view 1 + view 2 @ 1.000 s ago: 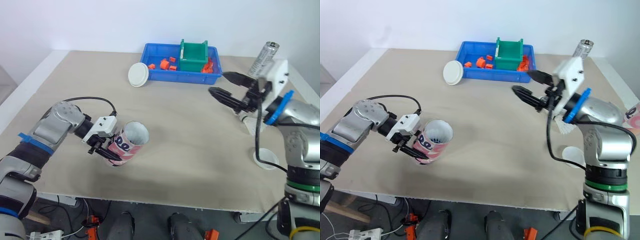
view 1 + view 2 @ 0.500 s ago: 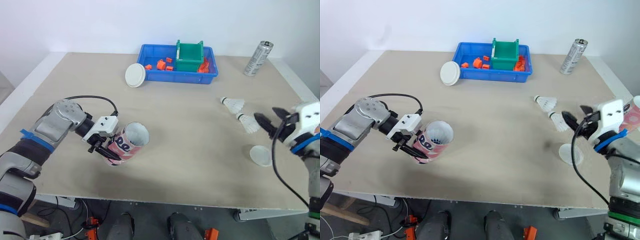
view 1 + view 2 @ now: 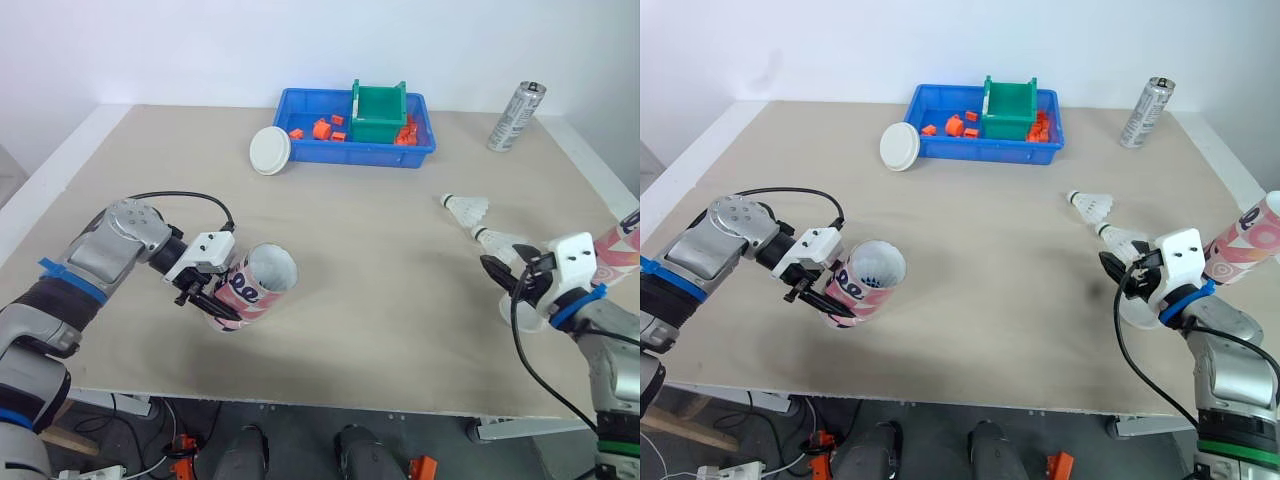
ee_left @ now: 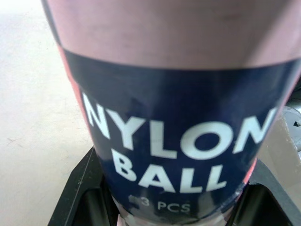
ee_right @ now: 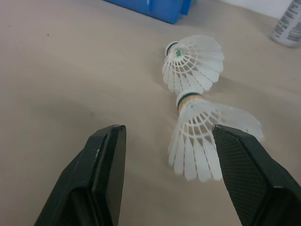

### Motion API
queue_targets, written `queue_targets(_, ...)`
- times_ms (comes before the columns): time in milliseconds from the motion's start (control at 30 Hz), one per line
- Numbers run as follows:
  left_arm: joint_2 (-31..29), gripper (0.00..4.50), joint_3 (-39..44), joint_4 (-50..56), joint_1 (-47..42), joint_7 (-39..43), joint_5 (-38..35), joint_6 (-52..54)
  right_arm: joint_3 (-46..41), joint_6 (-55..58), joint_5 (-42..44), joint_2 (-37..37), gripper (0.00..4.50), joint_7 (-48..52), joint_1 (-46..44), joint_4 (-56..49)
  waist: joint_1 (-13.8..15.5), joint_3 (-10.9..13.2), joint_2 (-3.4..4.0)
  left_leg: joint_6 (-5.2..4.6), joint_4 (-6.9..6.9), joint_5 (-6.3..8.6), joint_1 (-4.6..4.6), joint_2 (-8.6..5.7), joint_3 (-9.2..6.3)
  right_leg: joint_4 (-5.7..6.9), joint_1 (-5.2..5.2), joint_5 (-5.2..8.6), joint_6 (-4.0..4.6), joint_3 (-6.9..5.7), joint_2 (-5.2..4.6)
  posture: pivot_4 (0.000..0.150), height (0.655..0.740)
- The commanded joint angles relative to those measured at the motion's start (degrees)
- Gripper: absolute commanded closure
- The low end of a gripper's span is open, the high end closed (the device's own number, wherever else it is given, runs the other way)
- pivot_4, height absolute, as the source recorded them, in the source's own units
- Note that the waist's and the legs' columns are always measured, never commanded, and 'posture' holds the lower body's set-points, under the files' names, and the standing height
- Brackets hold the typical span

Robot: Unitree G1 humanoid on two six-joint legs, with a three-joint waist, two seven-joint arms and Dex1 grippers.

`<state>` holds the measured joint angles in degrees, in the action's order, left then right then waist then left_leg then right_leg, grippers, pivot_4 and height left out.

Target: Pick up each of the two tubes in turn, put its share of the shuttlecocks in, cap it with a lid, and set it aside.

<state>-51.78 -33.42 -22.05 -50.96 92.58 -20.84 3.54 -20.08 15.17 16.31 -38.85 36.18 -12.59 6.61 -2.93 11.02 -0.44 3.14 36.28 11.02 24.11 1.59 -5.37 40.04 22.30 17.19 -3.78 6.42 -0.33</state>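
Note:
My left gripper is shut on a pink and white tube with a navy "NYLON BALL" label. It holds the tube tilted just above the table at the front left, with the open mouth up and to the right. Two white shuttlecocks lie end to end at the right. My right gripper is open and low, just in front of the nearer shuttlecock. A second pink tube stands at the right table edge. One white lid leans on the tray; another lid lies partly under my right wrist.
A blue tray with orange pieces and a green bin stands at the back centre. A silver can stands at the back right. The table's right edge runs close to my right arm.
My right arm came down from near the tray to the table's right side, then moved left to the shuttlecocks. The camera shifted. The left gripper and its tube stayed put.

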Motion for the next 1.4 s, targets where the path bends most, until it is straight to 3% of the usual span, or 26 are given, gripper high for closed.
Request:
queue_targets(33, 0.1, 2.29, -0.8, -0.5, -0.4, -0.1, 0.1, -0.5, 0.9, -2.7, -1.6, -0.2, 1.32, -0.6, -3.1, 4.1, 0.0, 0.0, 0.00, 0.00, 0.00, 0.00, 0.01, 0.00, 0.00, 0.00, 0.01, 0.00, 0.00, 0.00, 0.00, 0.150, 0.7384)
queue_targets(267, -1.0, 2.29, 0.0, 0.6, 0.4, -0.1, -0.6, -0.2, 1.4, -5.2, -2.5, -0.3, 1.32, -1.6, -6.8, 10.1, 0.0, 0.0, 0.00, 0.00, -0.02, 0.00, 0.03, -0.01, 0.00, -0.01, 0.01, 0.03, -0.01, 0.00, -0.01, 0.150, 0.7384)
queue_targets(367, -1.2, 2.29, 0.1, 0.4, 0.5, -0.1, -0.7, -0.4, 2.0, -7.5, -3.8, 0.0, 2.13, -2.8, -8.7, 13.7, 0.0, 0.0, 0.00, 0.00, -0.02, 0.00, 0.02, -0.01, 0.00, -0.01, 0.02, 0.02, 0.00, 0.00, -0.01, 0.150, 0.7384)
queue_targets(467, -1.3, 2.29, 0.1, 0.6, 0.4, -0.1, -0.7, -0.3, 2.2, -8.7, -4.0, 0.2, 3.78, -2.8, -9.3, 15.0, -0.1, 0.0, 0.00, 0.00, -0.02, 0.00, 0.01, 0.00, -0.01, 0.00, 0.02, 0.02, 0.01, 0.00, 0.01, 0.150, 0.7384)
queue_targets(533, -1.4, 2.29, 0.3, 0.8, 0.3, -0.1, -0.9, -0.1, 2.0, -8.8, -3.4, 0.3, 4.36, -2.6, -9.1, 14.8, -0.1, 0.0, 0.00, 0.00, -0.03, 0.00, 0.02, 0.00, -0.01, 0.00, 0.02, 0.02, 0.00, 0.00, 0.01, 0.150, 0.7384)
queue_targets(833, -1.3, 2.29, 0.1, 0.6, 0.0, -0.1, -1.0, -0.4, -0.7, -7.3, -0.8, -1.1, 4.36, -2.3, -6.8, 7.8, -0.1, 0.0, 0.00, 0.00, -0.03, 0.00, 0.02, 0.00, 0.00, 0.00, 0.02, 0.02, 0.00, 0.00, 0.01, 0.150, 0.7384)
queue_targets(967, -1.2, 2.29, -0.5, 0.2, -0.5, -0.1, -1.2, -0.4, 4.1, 3.5, 9.6, -5.1, 4.36, 7.5, -9.0, -15.3, -0.5, 0.2, 0.48, 0.00, -0.02, 0.00, 0.05, -0.01, 0.05, 0.01, 0.09, 0.00, -0.04, 0.09, 0.00, 0.150, 0.7384)
queue_targets(1067, -1.0, 2.29, -0.6, -0.2, -0.8, -0.1, -1.3, -0.4, 6.1, 9.3, 15.5, -6.8, 4.36, 10.6, -11.8, -23.4, -0.8, 0.2, 0.30, 0.00, -0.02, 0.00, 0.00, 0.07, -0.03, 0.03, 0.04, -0.01, -0.03, 0.02, 0.09, 0.150, 0.7384)
queue_targets(1200, -1.0, 2.29, -0.5, -0.2, -0.4, -0.1, -1.5, -0.2, 12.8, 14.9, 22.6, -7.5, 4.36, 16.4, -18.7, -32.5, -0.9, 0.2, 0.23, 0.00, 0.02, 0.00, 0.07, 0.07, -0.09, 0.00, 0.01, 0.01, 0.00, -0.04, 0.07, 0.150, 0.7384)
queue_targets(1400, -1.3, 2.29, -0.2, 0.0, 0.1, -0.1, -1.8, 0.4, 23.4, 12.5, 18.9, -8.5, 4.36, 26.0, -21.5, -34.8, -0.6, 0.2, 0.13, 0.00, 0.00, 0.00, 0.15, 0.05, -0.15, -0.03, 0.05, 0.07, 0.00, -0.13, 0.03, 0.150, 0.7384)
